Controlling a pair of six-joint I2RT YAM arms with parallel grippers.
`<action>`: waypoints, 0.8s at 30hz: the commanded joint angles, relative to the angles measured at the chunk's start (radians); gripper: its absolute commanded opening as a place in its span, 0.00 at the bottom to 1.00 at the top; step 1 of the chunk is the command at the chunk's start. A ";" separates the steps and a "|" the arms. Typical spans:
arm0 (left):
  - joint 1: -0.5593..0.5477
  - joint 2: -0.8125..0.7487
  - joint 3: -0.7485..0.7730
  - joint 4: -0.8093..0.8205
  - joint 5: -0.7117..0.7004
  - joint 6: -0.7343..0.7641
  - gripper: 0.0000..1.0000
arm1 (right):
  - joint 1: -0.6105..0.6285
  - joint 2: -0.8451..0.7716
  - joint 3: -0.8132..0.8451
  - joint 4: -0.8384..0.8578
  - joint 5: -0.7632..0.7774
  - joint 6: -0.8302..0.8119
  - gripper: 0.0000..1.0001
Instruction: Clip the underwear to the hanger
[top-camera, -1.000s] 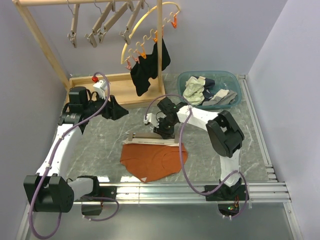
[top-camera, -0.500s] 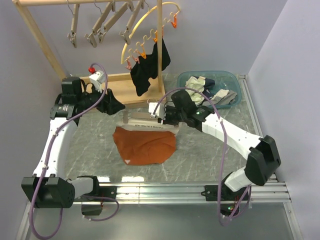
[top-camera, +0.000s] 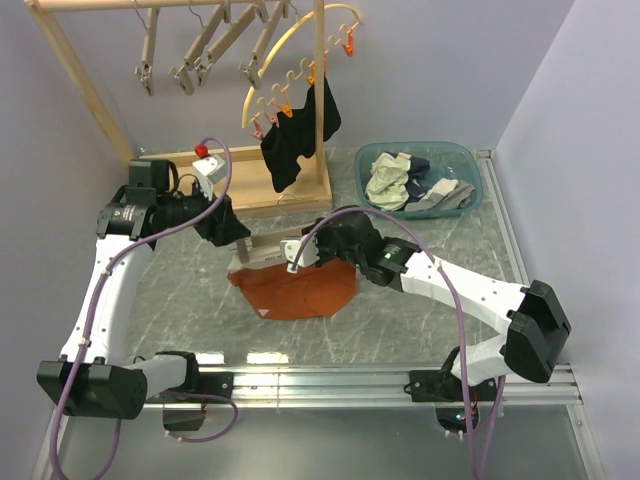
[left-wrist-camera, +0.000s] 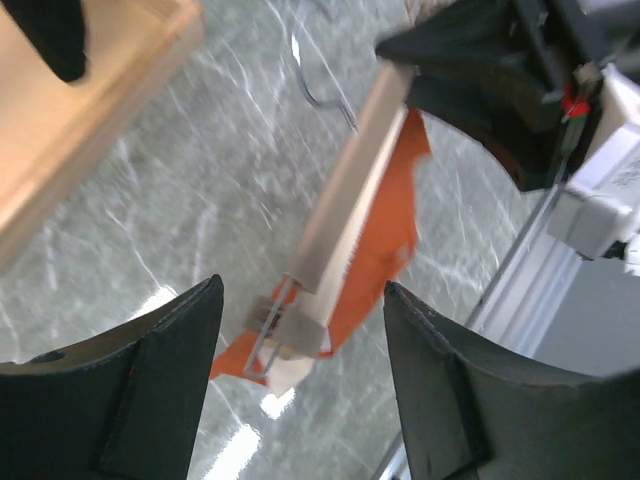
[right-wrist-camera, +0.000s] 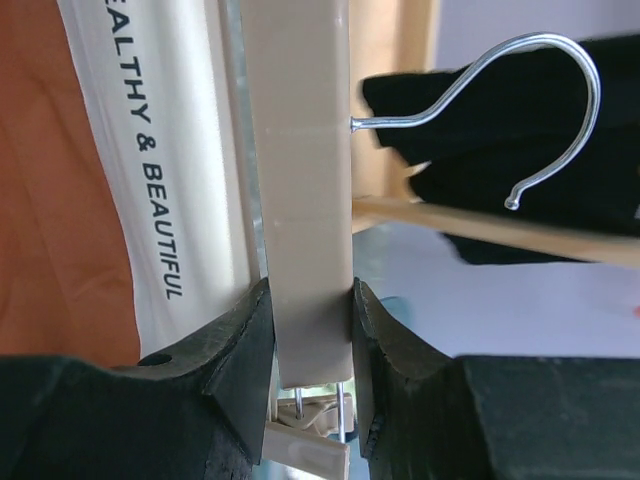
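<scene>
One line on underwear (right-wrist-camera: 60, 200): "EALTHY & BEAUTIFUL"; right hand (right-wrist-camera: 308, 310) grips hanger (right-wrist-camera: 298, 150); left hand (left-wrist-camera: 300, 300) spread wide.

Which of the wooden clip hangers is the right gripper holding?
The hanger low over the table, clamped by the right gripper above the underwear; the other hangers hang on the rack rail.

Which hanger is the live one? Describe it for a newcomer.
Above the marble table, just in front of the wooden rack, hangs orange underwear. The hanger is the straight wooden bar along its white waistband, pinched in the right gripper; the look-alike hangers all dangle from the rack's top rail.
</scene>
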 joint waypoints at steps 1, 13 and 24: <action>-0.041 -0.054 -0.031 -0.034 -0.037 0.042 0.70 | 0.040 -0.052 0.003 0.146 0.085 -0.086 0.00; -0.104 -0.032 -0.061 -0.134 -0.054 0.148 0.53 | 0.137 -0.092 -0.048 0.183 0.142 -0.210 0.00; -0.130 -0.028 -0.101 -0.157 -0.013 0.173 0.43 | 0.169 -0.099 -0.043 0.209 0.150 -0.230 0.00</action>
